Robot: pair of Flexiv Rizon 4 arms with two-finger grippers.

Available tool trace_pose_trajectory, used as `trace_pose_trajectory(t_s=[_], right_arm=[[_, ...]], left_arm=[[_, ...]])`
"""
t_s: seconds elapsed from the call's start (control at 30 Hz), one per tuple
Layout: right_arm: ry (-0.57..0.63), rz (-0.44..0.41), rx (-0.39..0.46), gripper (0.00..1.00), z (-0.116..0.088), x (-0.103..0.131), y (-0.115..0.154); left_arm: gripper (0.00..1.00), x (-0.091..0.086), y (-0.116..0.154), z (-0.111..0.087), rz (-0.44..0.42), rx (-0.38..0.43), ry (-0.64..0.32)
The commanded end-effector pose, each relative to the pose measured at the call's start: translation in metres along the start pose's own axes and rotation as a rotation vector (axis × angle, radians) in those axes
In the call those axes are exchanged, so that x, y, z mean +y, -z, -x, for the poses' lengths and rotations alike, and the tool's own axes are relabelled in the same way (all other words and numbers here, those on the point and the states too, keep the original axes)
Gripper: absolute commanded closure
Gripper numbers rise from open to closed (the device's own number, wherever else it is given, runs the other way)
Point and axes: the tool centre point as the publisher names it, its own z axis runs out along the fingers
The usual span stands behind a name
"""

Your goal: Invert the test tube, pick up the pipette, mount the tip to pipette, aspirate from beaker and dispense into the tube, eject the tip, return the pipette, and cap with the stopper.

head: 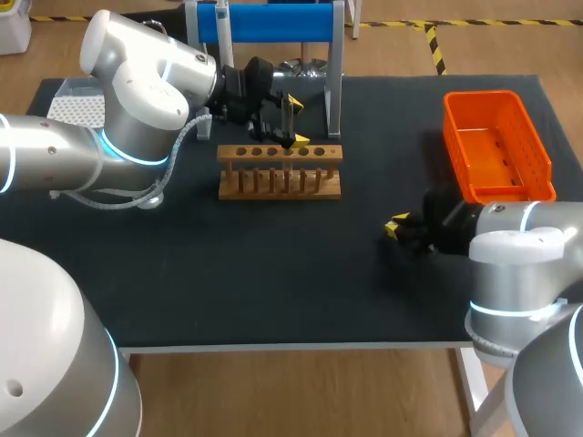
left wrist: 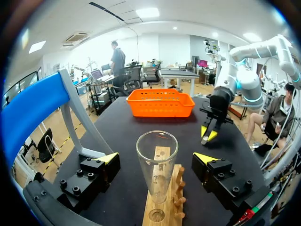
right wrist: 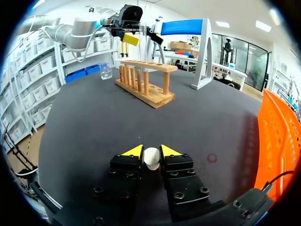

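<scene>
**A:** What is the left gripper (head: 293, 123) doing?
**B:** Its fingers are spread wide on either side of the test tube (left wrist: 157, 165) and touch nothing. The tube stands upright, mouth up, in the wooden rack (left wrist: 167, 219).
**A:** And the right gripper (head: 397, 228)?
**B:** It's clamped on the white stopper (right wrist: 151, 157), low over the table (right wrist: 94, 127), near the orange basket (right wrist: 277, 141).

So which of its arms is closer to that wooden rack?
Left. The left gripper hangs over the wooden rack, its open fingers either side of the test tube standing in it. The right gripper is apart, by the orange basket, shut on the stopper.
</scene>
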Motion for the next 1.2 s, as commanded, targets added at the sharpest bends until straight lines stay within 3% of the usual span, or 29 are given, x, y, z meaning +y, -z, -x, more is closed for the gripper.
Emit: trace_pose_trajectory(t_s=[0.03,0.33,0.53,1.2], right_arm=[[0.0,-0.005,-0.001,1.0,-0.002,0.0,0.001],[0.008,0.014,0.001,1.0,0.002,0.02,0.007],[0.115,0.027,0.048,1.0,0.006,0.051,0.011],[0.33,0.109,0.373,1.0,0.01,0.184,0.028]], left_arm=[[0.0,0.0,0.0,0.001,-0.001,0.003,-0.001],[0.0,0.0,0.0,0.001,-0.001,0.003,-0.001],[0.0,0.0,0.0,0.001,-0.001,0.003,-0.001],[0.0,0.0,0.0,0.001,-0.001,0.003,-0.001]])
